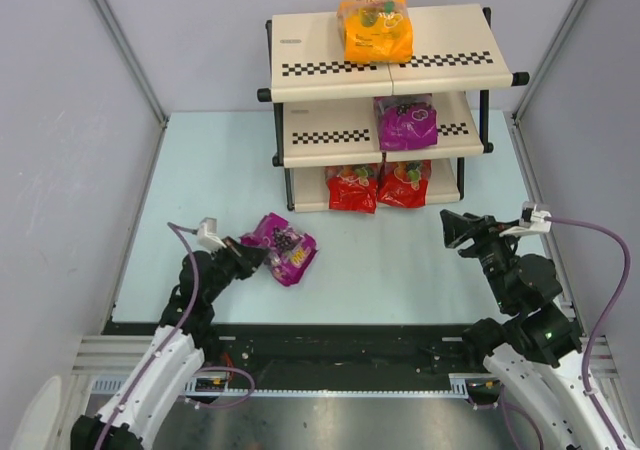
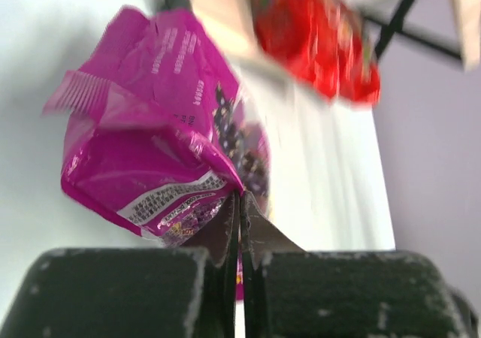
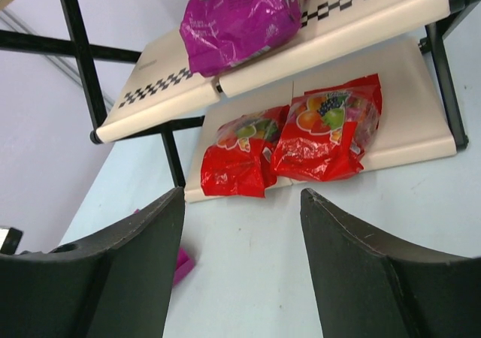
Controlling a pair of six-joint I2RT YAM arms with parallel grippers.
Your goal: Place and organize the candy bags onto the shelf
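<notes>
A purple candy bag (image 1: 283,247) is low over the table at front left. My left gripper (image 1: 250,253) is shut on its near edge. In the left wrist view the jaws (image 2: 240,203) pinch a sliver of that bag (image 2: 150,150). The shelf (image 1: 310,45) stands at the back. An orange bag (image 1: 375,30) lies on its top tier, a purple bag (image 1: 405,123) on the middle tier, and two red bags (image 1: 353,187) (image 1: 405,183) on the bottom tier. My right gripper (image 1: 455,227) is open and empty in front of the shelf. It (image 3: 242,203) faces the red bags (image 3: 240,161) (image 3: 327,135).
The shelf's black frame posts (image 1: 289,185) stand at the tier ends. Grey walls with metal rails (image 1: 120,45) close in the table on both sides. The held purple bag's corner (image 3: 182,267) shows past my right gripper's left finger.
</notes>
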